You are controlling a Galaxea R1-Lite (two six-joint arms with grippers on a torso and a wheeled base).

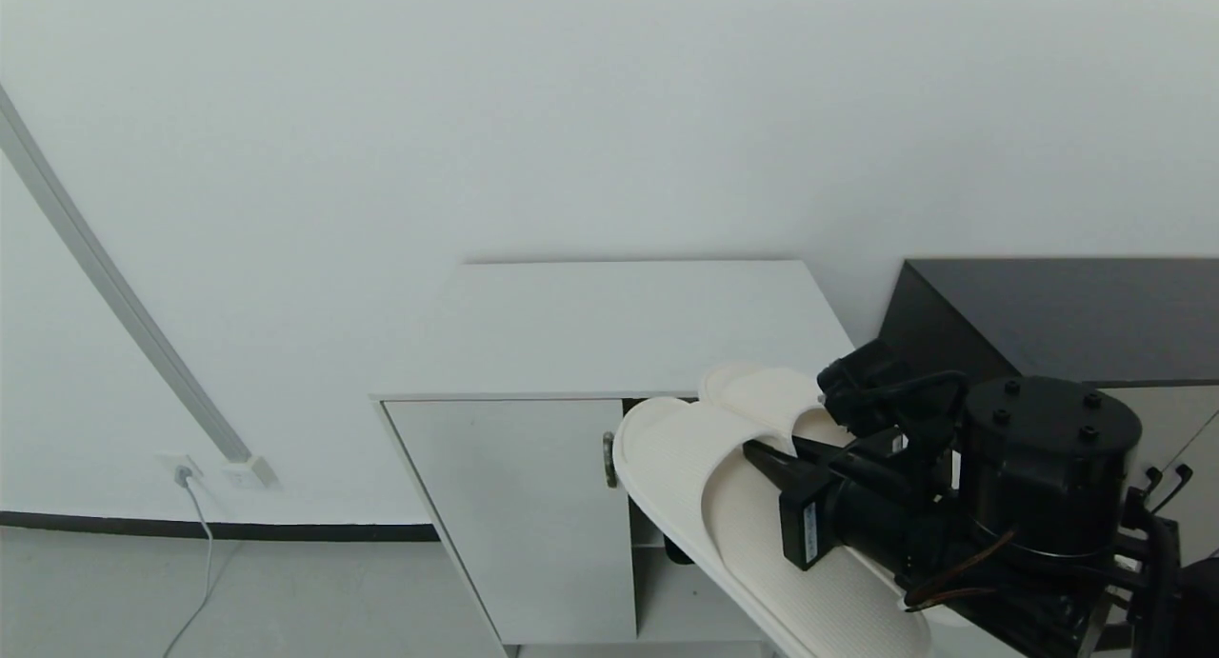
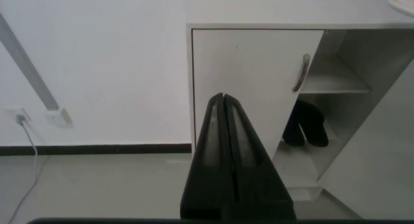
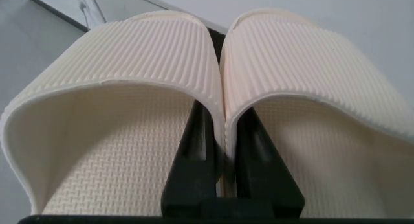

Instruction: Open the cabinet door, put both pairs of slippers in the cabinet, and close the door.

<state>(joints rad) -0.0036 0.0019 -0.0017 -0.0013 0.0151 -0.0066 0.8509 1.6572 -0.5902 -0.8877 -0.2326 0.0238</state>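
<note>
A pair of cream ribbed slippers (image 1: 686, 458) hangs side by side in my right gripper (image 1: 767, 458), in front of the white cabinet's (image 1: 619, 325) open right half. In the right wrist view my right gripper (image 3: 223, 123) is shut on the slippers' (image 3: 129, 88) touching inner edges. The cabinet's left door (image 1: 514, 515) is closed, with its handle (image 1: 608, 459) at the inner edge. My left gripper (image 2: 224, 100) is shut and empty, pointing at that door (image 2: 252, 81) from some distance. Inside the open half, a dark pair of footwear (image 2: 305, 123) stands under a shelf (image 2: 333, 78).
A dark cabinet (image 1: 1048, 315) stands right of the white one. On the wall at the left are a socket with a cable (image 1: 186, 470) and a slanting conduit (image 1: 105, 277). An open white door panel (image 2: 378, 153) flanks the compartment. Bare floor (image 1: 190, 591) lies at the left.
</note>
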